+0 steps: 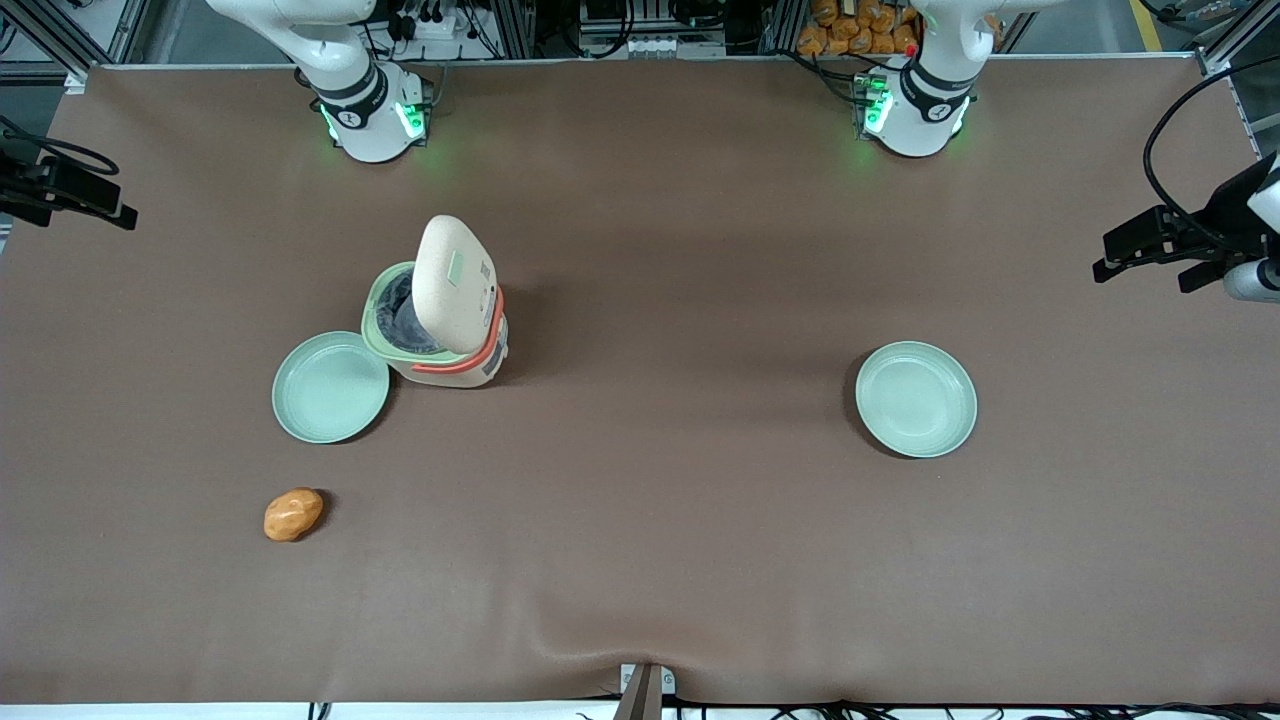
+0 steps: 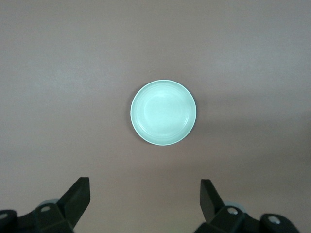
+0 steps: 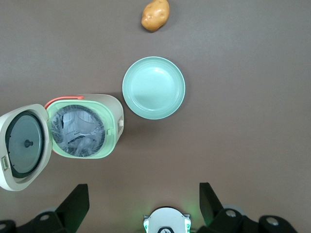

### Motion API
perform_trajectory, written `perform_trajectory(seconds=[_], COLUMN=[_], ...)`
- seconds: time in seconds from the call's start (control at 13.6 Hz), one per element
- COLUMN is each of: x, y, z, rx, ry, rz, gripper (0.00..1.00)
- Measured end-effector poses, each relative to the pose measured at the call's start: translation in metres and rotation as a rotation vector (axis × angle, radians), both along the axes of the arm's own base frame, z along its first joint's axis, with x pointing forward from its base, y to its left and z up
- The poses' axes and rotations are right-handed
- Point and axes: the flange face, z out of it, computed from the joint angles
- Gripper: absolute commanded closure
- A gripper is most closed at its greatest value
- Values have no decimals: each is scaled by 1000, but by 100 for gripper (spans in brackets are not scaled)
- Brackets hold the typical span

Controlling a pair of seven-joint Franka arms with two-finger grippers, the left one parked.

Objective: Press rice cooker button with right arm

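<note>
The rice cooker stands on the brown table with its domed cream lid swung up and open. The pale green button shows on the lid's outer face. In the right wrist view I look straight down into the cooker's open pot and at the lid's dark inner side; the button is hidden there. My right gripper hangs high above the table, well clear of the cooker, with its fingers wide apart and empty. In the front view the right arm's base shows.
A pale green plate lies close beside the cooker, also in the right wrist view. An orange potato lies nearer the front camera than this plate. A second green plate lies toward the parked arm's end.
</note>
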Motion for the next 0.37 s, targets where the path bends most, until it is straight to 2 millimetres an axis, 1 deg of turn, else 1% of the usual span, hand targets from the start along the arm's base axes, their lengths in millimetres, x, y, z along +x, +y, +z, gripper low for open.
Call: perform_trajectory(seconds=[0.37], x=[1], y=[-2], z=[1], rx=[-1], ry=[-7], rz=[-4], gripper=[0])
